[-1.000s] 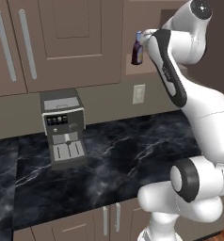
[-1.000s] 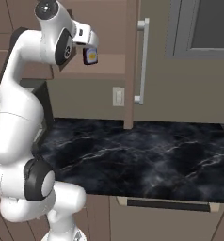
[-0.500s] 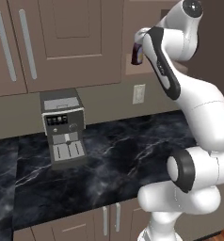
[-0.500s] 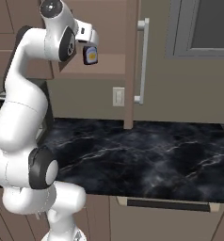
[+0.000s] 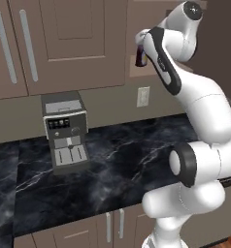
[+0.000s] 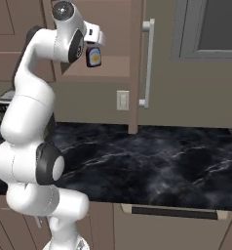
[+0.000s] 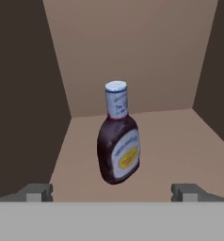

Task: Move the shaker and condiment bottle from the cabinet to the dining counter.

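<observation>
Gripper [image 7: 112, 192] wide open at the cabinet [image 6: 113, 68] shelf, holding nothing.

Left to right in the hand view: left finger tip [image 7: 36, 192] low at the left, condiment bottle [image 7: 118, 139] centred between the tips and a little beyond them, right finger tip [image 7: 187, 192] low at the right. No contact with the bottle; clear gaps on both sides. Bottle standing upright, cap up, pale label facing the camera, base on the tan shelf floor. In the left base view, coffee machine [image 5: 65, 131] on the black worktop [image 5: 112, 164] at the left, bottle up right at the wrist. In the right base view, bottle just under the raised hand, open cabinet door [image 6: 136, 63] edge-on further right.
</observation>
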